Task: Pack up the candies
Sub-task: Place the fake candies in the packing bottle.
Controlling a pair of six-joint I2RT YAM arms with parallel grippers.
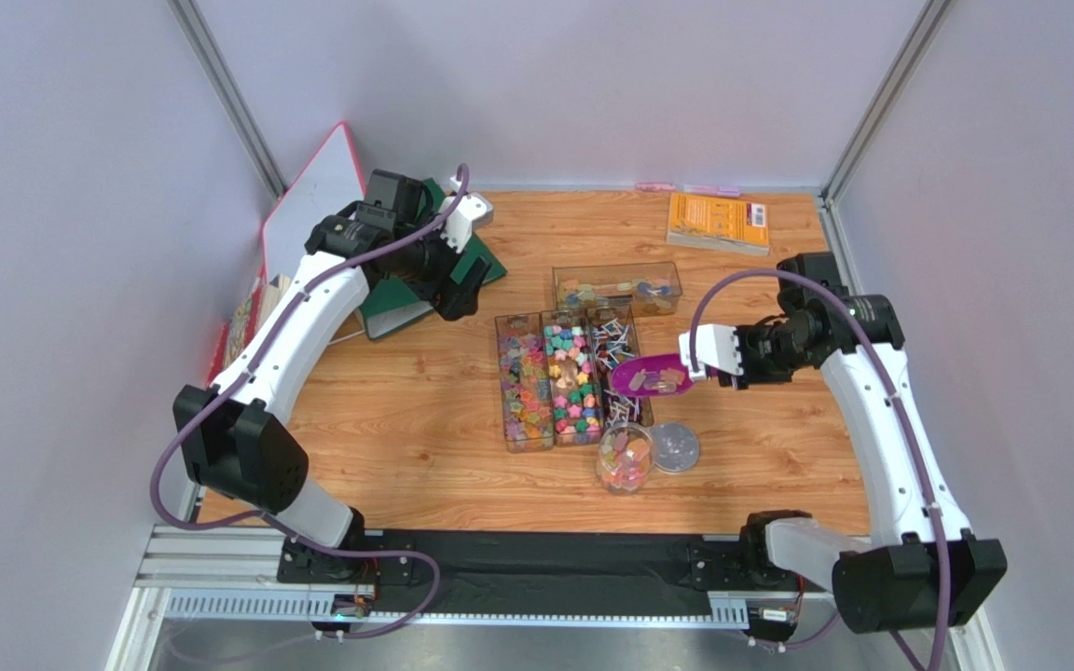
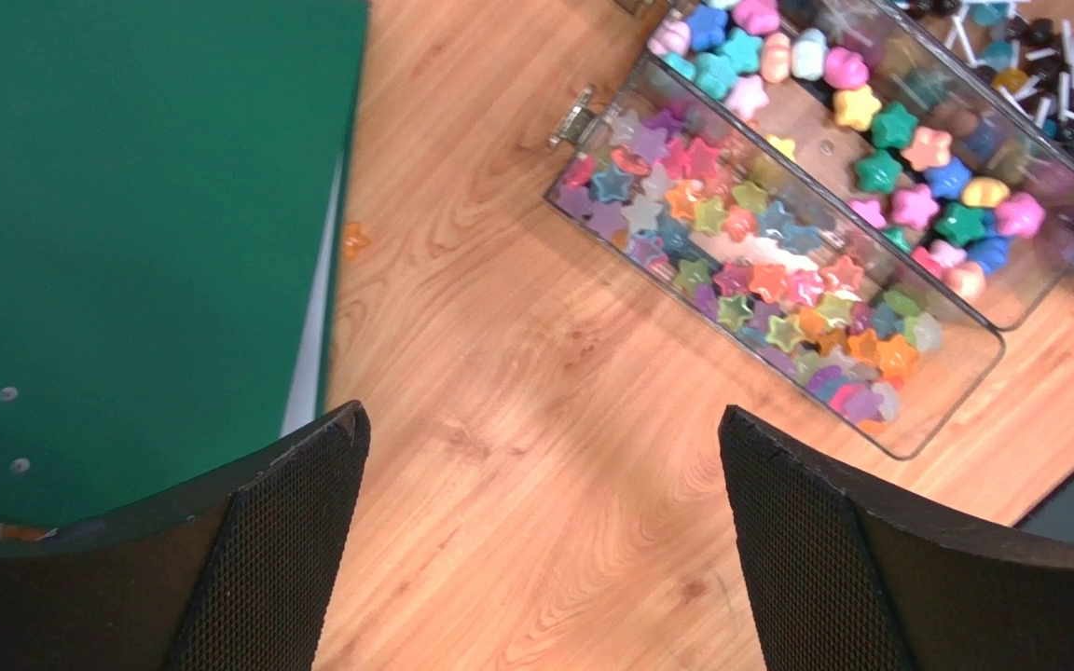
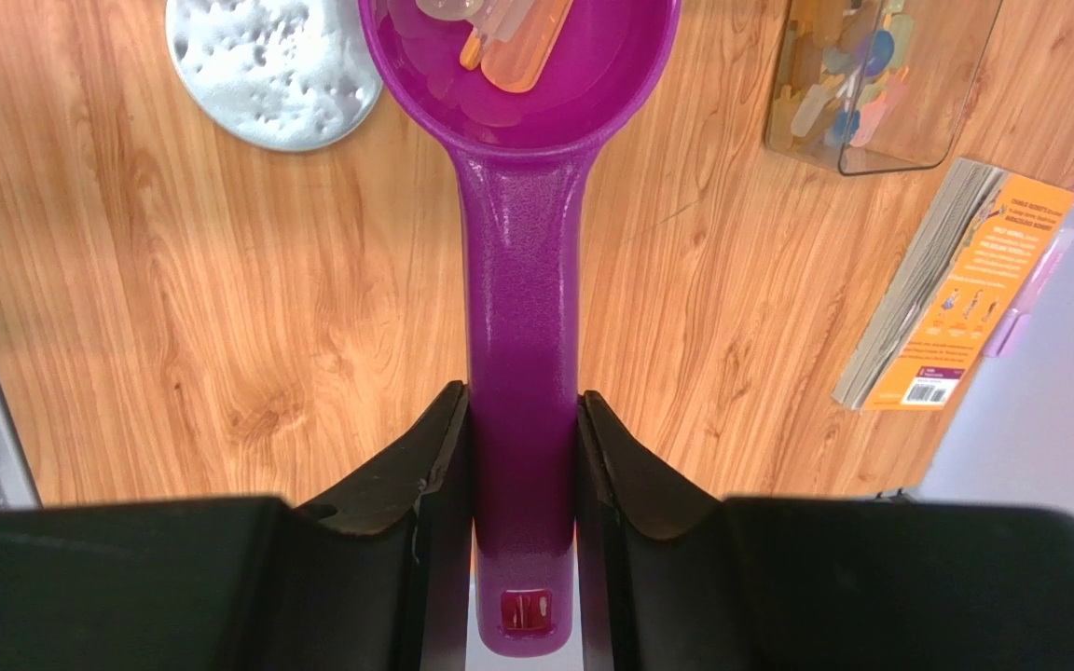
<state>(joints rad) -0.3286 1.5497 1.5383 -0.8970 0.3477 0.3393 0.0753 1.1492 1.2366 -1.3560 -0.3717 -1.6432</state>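
Right gripper (image 3: pixel 522 420) closed on the handle of a purple scoop (image 3: pixel 520 224), whose bowl is held level so the few candies (image 3: pixel 508 35) in it do not spill. Most candies lie sorted in clear trays (image 1: pixel 557 380) at the middle of the wooden table (image 1: pixel 417 420). The scoop hangs at their right edge, near an open jar (image 1: pixel 624 459) that appears partly filled, its lid (image 1: pixel 674 446) beside it. Left gripper (image 2: pixel 543 545) spread wide and empty, standing off by a green folder (image 2: pixel 137 238). Pale panel walls enclose the table.
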